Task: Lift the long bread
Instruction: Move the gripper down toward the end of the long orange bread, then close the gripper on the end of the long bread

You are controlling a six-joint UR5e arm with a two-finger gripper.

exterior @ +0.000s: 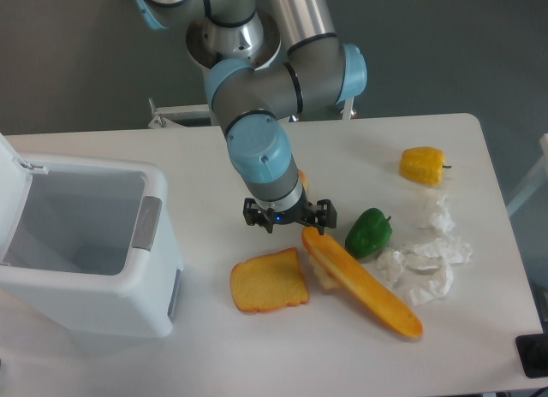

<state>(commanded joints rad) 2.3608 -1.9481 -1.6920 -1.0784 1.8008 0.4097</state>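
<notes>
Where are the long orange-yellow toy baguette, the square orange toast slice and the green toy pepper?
long orange-yellow toy baguette (364,282), fixed camera, mid-length of loaf
square orange toast slice (269,281), fixed camera, centre of face
green toy pepper (369,232), fixed camera, middle of body
</notes>
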